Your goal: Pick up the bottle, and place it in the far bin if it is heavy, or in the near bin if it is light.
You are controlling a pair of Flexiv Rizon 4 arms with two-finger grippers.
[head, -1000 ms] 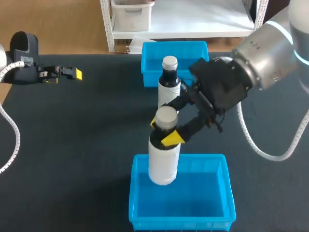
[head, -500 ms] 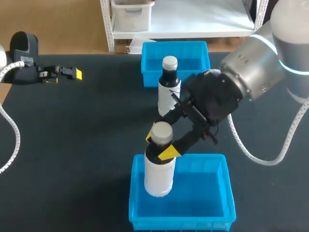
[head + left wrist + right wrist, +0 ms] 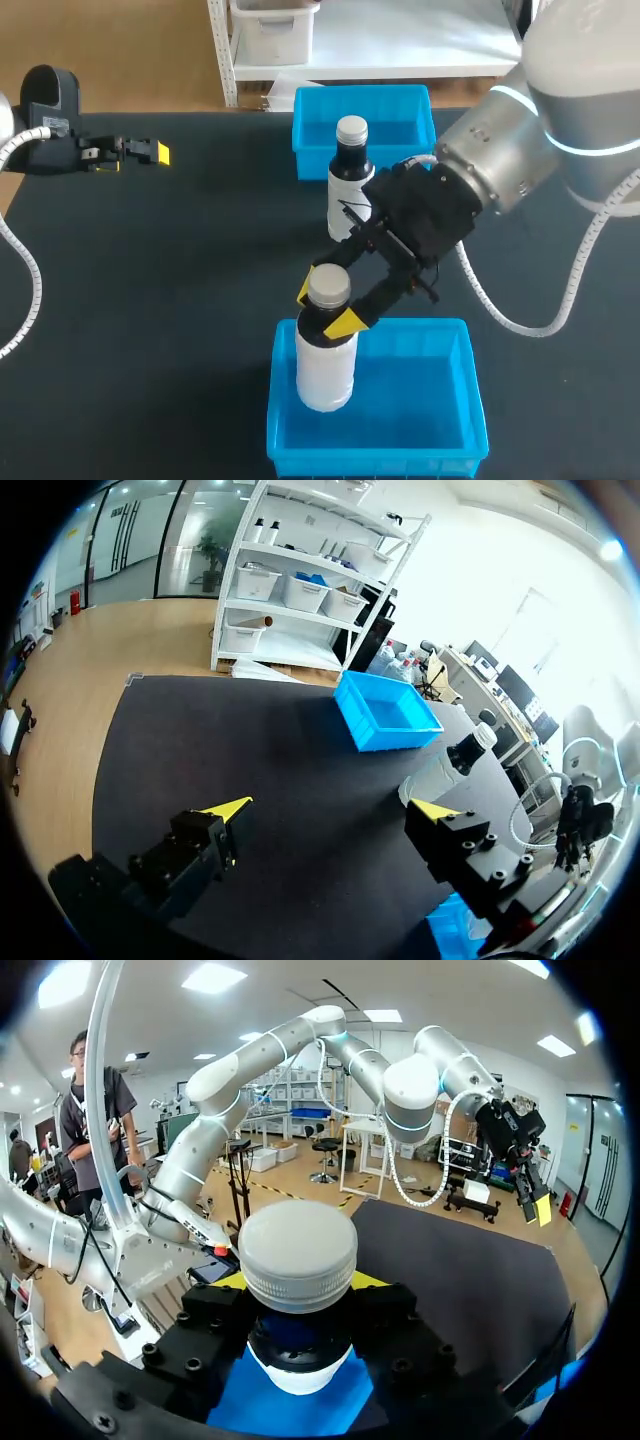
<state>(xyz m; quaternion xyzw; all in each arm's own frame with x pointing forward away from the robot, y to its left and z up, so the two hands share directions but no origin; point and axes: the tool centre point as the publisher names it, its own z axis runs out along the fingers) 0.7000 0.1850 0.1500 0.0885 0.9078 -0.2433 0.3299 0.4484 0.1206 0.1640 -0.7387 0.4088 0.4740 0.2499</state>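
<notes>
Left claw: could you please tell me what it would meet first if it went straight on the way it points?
Probably the bare table top ahead of the left claw, well short of the far bin; the standing bottle beside it looks off that line, though depth is unclear.

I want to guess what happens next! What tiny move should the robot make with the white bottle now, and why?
Probably lower it straight down a little. The right gripper is shut on the neck of the white bottle, whose base is inside the near bin, but I cannot tell whether it rests on the floor yet.
</notes>
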